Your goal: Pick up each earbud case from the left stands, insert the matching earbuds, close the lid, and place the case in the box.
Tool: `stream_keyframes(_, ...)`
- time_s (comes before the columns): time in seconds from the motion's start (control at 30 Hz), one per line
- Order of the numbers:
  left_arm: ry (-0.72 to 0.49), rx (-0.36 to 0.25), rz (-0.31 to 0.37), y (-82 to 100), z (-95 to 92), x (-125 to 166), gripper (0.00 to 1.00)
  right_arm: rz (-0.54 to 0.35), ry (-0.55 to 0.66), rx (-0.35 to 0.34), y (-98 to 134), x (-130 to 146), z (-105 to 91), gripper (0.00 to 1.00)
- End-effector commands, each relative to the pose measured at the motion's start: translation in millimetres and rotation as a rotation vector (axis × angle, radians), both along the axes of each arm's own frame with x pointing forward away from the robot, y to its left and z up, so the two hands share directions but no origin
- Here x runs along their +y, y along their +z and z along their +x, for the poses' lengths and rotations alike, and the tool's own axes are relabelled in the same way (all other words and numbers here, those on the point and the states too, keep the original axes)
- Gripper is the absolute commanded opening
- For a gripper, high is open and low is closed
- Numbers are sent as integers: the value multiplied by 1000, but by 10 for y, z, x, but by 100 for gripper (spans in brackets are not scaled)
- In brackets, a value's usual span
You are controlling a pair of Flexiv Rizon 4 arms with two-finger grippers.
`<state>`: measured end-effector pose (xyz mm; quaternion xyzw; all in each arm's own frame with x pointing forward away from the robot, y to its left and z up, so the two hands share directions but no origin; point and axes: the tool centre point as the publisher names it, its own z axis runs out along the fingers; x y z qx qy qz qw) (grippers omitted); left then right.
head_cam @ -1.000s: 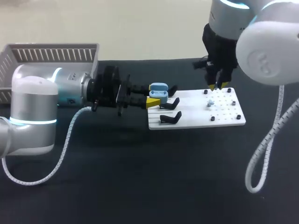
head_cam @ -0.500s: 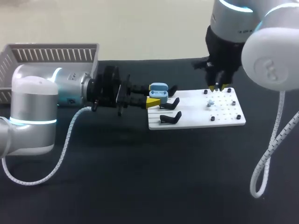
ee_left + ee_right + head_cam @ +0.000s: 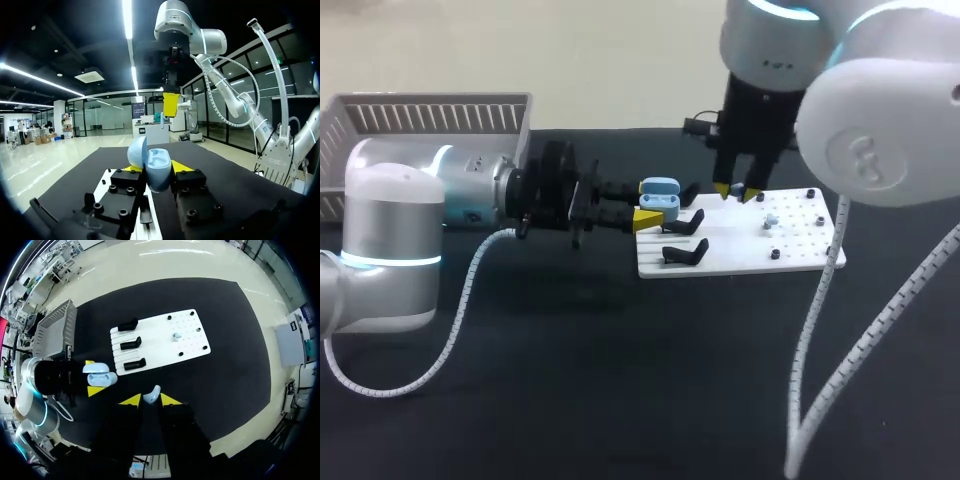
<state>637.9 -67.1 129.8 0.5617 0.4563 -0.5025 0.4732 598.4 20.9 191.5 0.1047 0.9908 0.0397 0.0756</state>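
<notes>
1. Head view: the left gripper point(image 3: 655, 207) lies level just off the left edge of the white board point(image 3: 800, 255). Its fingers are closed on the blue earbud case point(image 3: 660, 190), whose lid is open. The right gripper point(image 3: 740, 192) hangs fingers-down over the board's back part, near the case but apart from it. Bare black table point(image 3: 620, 380) spreads wide in front of the board. The box point(image 3: 430, 115) sits at the table's far left corner, behind the left arm.
2. Left wrist view: the case point(image 3: 159, 170) is pinched between the yellow tips. The right gripper point(image 3: 171, 104) hangs above and ahead of it, with open air between them.
3. Right wrist view: the right gripper point(image 3: 151, 399) grips a pale blue earbud point(image 3: 153, 392) between narrow-set tips. Below, the case point(image 3: 98, 375) is just beside the board edge lined with three black stands point(image 3: 131, 344). A second earbud point(image 3: 177, 335) lies on the board's pegged half.
</notes>
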Motion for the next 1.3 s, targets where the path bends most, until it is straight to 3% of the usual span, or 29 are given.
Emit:
stream_keyframes(0.03, 5, -4, -2, -9, -15, -1, 0, -23, -2, 21, 26, 89, 70, 0)
stream_keyframes(0.57, 5, -4, -2, -9, -15, -1, 0, -23, -2, 21, 26, 89, 70, 0)
stream_keyframes(0.73, 5, -4, -2, -9, -15, -1, 0, 64, -93, -30, 136, 379, 42, 0)
stream_keyframes(0.87, 5, -4, -2, -9, -15, -1, 0, 110, -194, -11, 164, 532, 59, 0)
stream_keyframes(1.03, 5, -4, -2, -9, -15, -1, 0, 114, -242, 27, 112, 721, 90, 0)
stream_keyframes(1.3, 5, -4, -2, -9, -15, -1, 0, 76, -277, 50, 74, 795, 129, 0)
